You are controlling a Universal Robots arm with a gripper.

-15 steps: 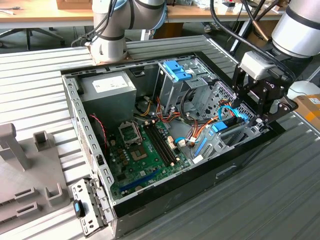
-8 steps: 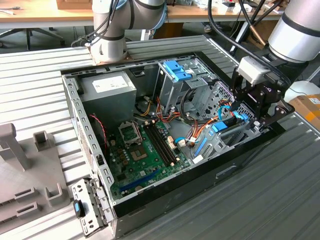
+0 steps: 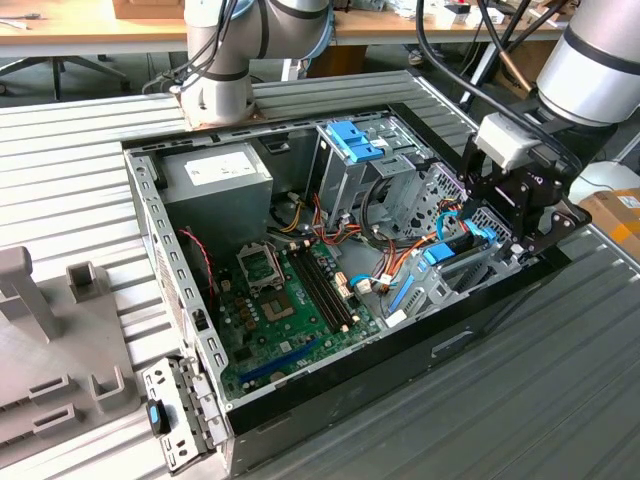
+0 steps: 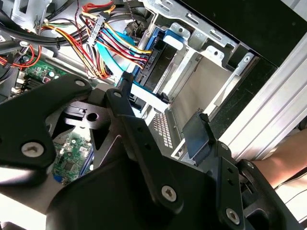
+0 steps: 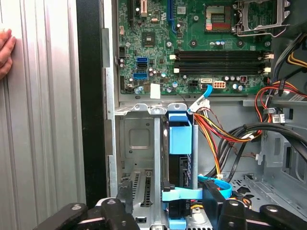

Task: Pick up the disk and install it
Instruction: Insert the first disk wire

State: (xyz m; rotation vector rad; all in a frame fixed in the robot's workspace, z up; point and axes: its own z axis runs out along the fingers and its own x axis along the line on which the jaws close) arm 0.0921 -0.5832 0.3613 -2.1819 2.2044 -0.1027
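The disk (image 3: 453, 248) stands on edge in the metal drive bay (image 5: 136, 143) at the case corner on the exterior view's right. I see its dark edge between blue rails (image 5: 180, 136), and it shows again in the second wrist view (image 4: 160, 64). My gripper (image 3: 497, 240) hovers just above the bay. Its black fingers (image 5: 125, 191) are spread wider than the disk and do not touch it, so my gripper (image 5: 168, 188) is open with the disk's end between the fingers. A blue flat cable (image 5: 184, 194) crosses the disk's near end. In the second wrist view my gripper (image 4: 164, 98) is also spread.
The open computer case holds a green motherboard (image 3: 290, 300), a grey power-supply box (image 3: 215, 178), a metal cage with a blue latch (image 3: 355, 140) and bundled wires (image 5: 225, 134). A person's hand (image 5: 5, 50) rests on the ribbed table beside the case. Grey fixtures (image 3: 40, 350) stand on the exterior view's left.
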